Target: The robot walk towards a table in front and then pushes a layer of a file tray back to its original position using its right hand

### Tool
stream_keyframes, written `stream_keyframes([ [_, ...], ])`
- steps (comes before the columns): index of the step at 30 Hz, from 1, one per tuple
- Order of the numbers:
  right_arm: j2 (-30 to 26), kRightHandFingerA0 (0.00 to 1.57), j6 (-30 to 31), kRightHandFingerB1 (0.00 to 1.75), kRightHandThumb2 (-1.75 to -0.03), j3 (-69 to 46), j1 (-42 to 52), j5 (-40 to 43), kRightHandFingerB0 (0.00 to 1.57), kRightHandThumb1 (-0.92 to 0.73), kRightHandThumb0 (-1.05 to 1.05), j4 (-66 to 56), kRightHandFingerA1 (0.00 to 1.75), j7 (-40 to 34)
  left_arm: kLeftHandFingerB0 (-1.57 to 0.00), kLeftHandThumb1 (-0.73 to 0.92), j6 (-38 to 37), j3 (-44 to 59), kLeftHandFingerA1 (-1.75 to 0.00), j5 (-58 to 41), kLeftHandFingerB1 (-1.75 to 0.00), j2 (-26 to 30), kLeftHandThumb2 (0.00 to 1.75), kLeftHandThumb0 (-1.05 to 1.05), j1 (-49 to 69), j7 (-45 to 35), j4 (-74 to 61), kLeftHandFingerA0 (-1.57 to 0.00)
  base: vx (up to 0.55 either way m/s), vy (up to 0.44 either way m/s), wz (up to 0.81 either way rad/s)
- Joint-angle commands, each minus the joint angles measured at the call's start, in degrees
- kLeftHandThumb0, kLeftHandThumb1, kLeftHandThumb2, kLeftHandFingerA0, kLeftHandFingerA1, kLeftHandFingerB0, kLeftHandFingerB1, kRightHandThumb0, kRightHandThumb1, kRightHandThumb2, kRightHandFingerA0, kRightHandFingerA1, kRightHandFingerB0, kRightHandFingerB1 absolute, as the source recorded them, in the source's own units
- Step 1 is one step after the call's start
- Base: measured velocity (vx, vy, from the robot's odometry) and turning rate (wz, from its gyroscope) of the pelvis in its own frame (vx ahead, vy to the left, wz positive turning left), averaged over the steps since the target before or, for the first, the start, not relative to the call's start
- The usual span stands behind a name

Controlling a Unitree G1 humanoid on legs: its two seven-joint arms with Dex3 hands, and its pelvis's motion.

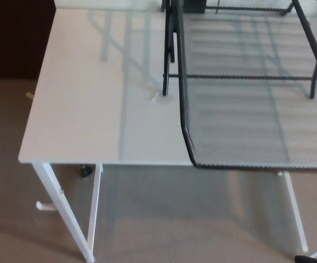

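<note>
We're looking down on the white desk (92, 104), and neither of our hands shows clearly. A small dark shape (312, 258) sits at the bottom right corner of the view, too little of it visible for us to name it, so whether the right hand is spread or pressed together we cannot tell. The left hand is out of sight altogether.

The black mesh file tray (241, 82) takes up the right half of the desk, up and away from that dark corner shape. An upper layer (241, 131) is pulled out toward us, its front rim reaching the desk's near edge and seeming to hang just over it. Black frame posts (167, 49) stand upright behind it, carrying the layers.

We can read no label, brand or writing on tray or desk.

Below, white desk legs (65, 213) stand on beige carpet (175, 219), with a small dark object (85, 171) on the floor under the desk's left side.
</note>
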Motion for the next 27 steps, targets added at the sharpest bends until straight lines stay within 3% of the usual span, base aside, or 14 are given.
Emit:
stream_keyframes([
  [1, -0.67, 0.63, -0.63, 0.49, -0.70, -0.13, -0.33, -0.38, 0.42, -0.45, -0.38, 0.99, 0.57, -0.86, -0.37, 0.44, -0.08, 0.24, -0.57, -0.04, -0.47, 0.90, 0.66, -0.32, -0.02, -0.01, -0.09, -0.57, 0.08, -0.102, 0.07],
  [16, -0.17, 0.62, 0.03, 0.48, -0.69, -0.32, -0.66, 0.61, 0.41, -0.45, -0.35, 1.20, 0.57, -0.61, -0.37, 0.43, -0.63, 0.24, -0.58, 0.11, -0.47, 1.10, 0.66, -0.34, 0.09, -0.01, 0.34, -0.57, 0.14, -0.076, -0.02],
  [17, -0.16, 0.68, 0.05, 0.40, -0.56, -0.26, -0.69, 0.49, 0.46, -0.56, -0.28, 1.24, 0.49, -0.70, -0.39, 0.44, -0.78, 0.25, -0.58, 0.23, -0.47, 1.17, 0.66, -0.33, -0.20, 0.19, 0.86, -0.58, -0.03, 0.138, 0.03],
  [18, -0.14, 0.68, 0.07, 0.40, -0.56, -0.18, -0.73, 0.35, 0.46, -0.56, -0.28, 1.29, 0.49, -0.82, -0.39, 0.44, -0.97, 0.26, -0.58, 0.38, -0.47, 1.26, 0.66, -0.33, -0.56, 0.43, 1.52, -0.58, 0.03, 0.136, 0.35],
  [19, -0.29, 0.61, 0.05, 0.47, -0.69, -0.16, -0.68, 0.24, 0.41, -0.46, -0.35, 1.26, 0.56, -0.76, -0.38, 0.44, -0.64, 0.20, -0.58, 0.34, -0.47, 1.18, 0.66, -0.33, -0.69, 0.44, 1.64, -0.58, -0.01, 0.148, -0.29],
  [27, -0.57, 0.60, -0.43, 0.47, -0.70, 0.69, -0.56, -0.99, 0.40, -0.47, -0.36, 0.47, 0.55, -1.72, -0.38, 0.43, -0.18, 0.19, -0.57, 0.12, -0.47, 1.41, 0.65, -0.35, -1.34, 0.57, 1.74, -0.56, 0.04, 0.038, 0.08],
])
